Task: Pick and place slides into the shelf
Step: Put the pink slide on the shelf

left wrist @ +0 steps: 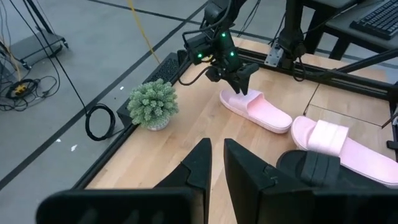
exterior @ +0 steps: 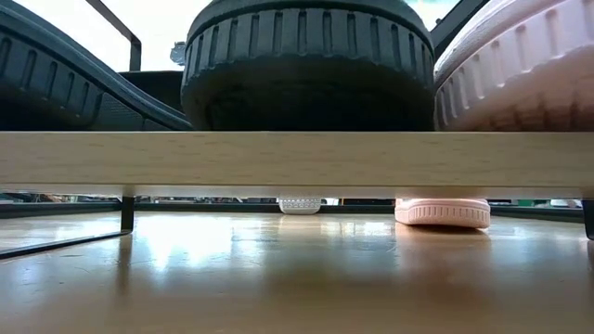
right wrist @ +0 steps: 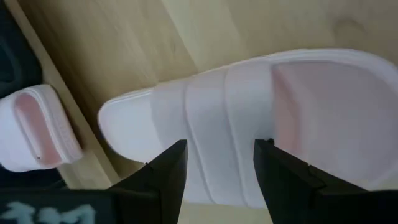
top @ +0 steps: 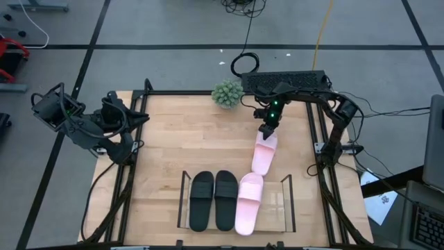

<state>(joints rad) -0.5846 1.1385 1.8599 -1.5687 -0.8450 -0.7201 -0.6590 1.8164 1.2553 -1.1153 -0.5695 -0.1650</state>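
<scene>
Shelf (top: 288,208) at the bottom middle of the high view is mostly taken: two black slides (top: 212,200) fill its left half and a pink slide (top: 249,203) sits next to them. Only the rightmost slot is free, bare clear tray. The other pink slide (top: 264,154) lies just above that slot on the wood, right gripper (top: 268,129) directly over its far end with fingers apart. A small plant (top: 227,94) crowds the top middle. The whole left-center of the table (top: 173,139) is open wood. Left gripper (top: 132,121) is parked at the left edge.
</scene>
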